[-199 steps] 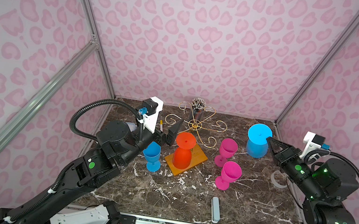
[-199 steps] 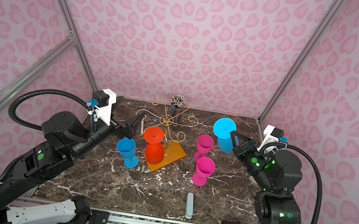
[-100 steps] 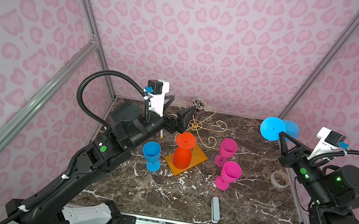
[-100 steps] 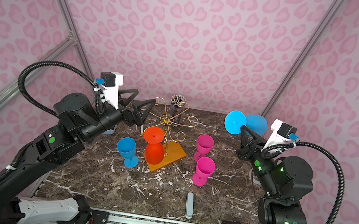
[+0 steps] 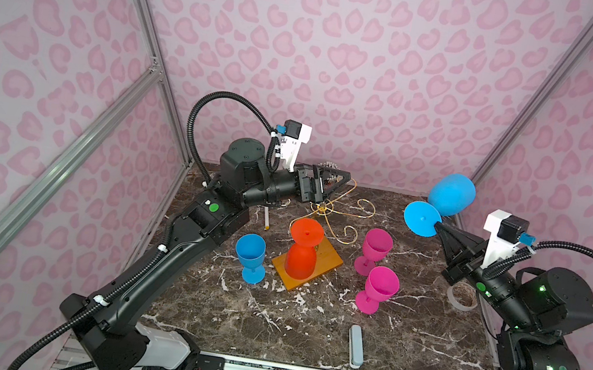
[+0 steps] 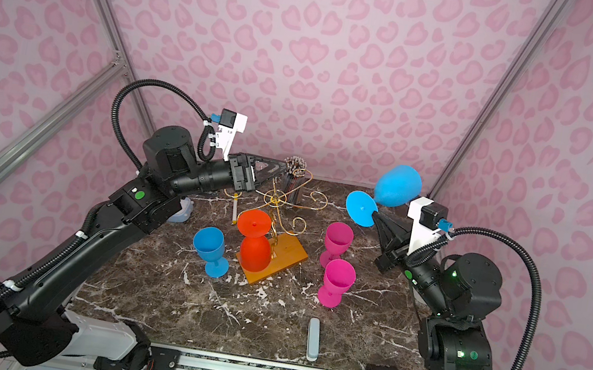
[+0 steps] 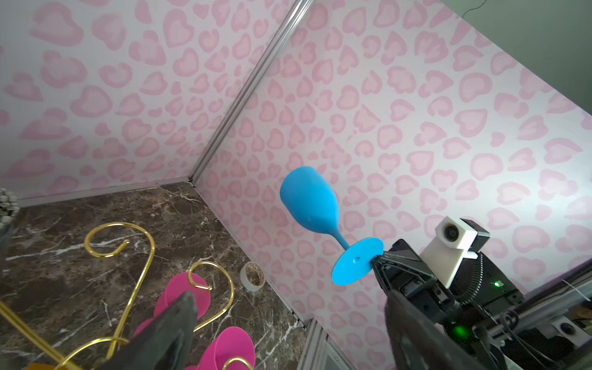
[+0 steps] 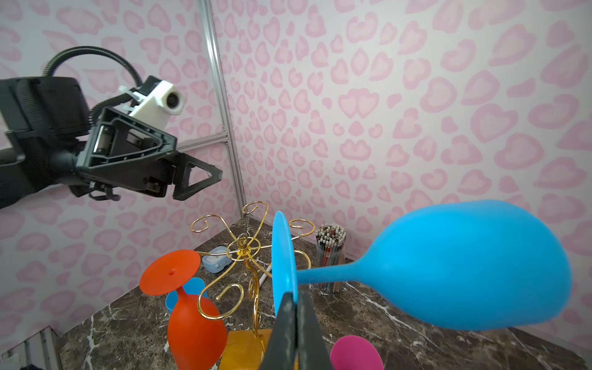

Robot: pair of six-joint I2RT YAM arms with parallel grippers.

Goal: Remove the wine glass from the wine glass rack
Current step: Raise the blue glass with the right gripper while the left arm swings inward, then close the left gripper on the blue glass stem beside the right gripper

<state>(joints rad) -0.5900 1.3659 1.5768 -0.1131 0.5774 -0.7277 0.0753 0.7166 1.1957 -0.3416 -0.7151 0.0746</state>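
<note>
The blue wine glass (image 5: 452, 195) is off the wine glass rack (image 5: 327, 260). It lies sideways in the air near the right back corner, well apart from the gold wire arms. The right jaws are clenched on the rim of its foot. The left jaws stand released and empty over the rack's rear scrolls, in front of a cup of pencils (image 6: 295, 165). An orange glass (image 5: 300, 260) hangs upside down on the rack. A rear pink glass (image 5: 377, 246) and a front pink glass (image 5: 382, 286) stand on the surface (image 5: 303, 329) between rack and right arm. A small blue glass (image 5: 250, 251) stands left of the base. A tape roll (image 5: 462, 299) lies under the right arm.
</note>
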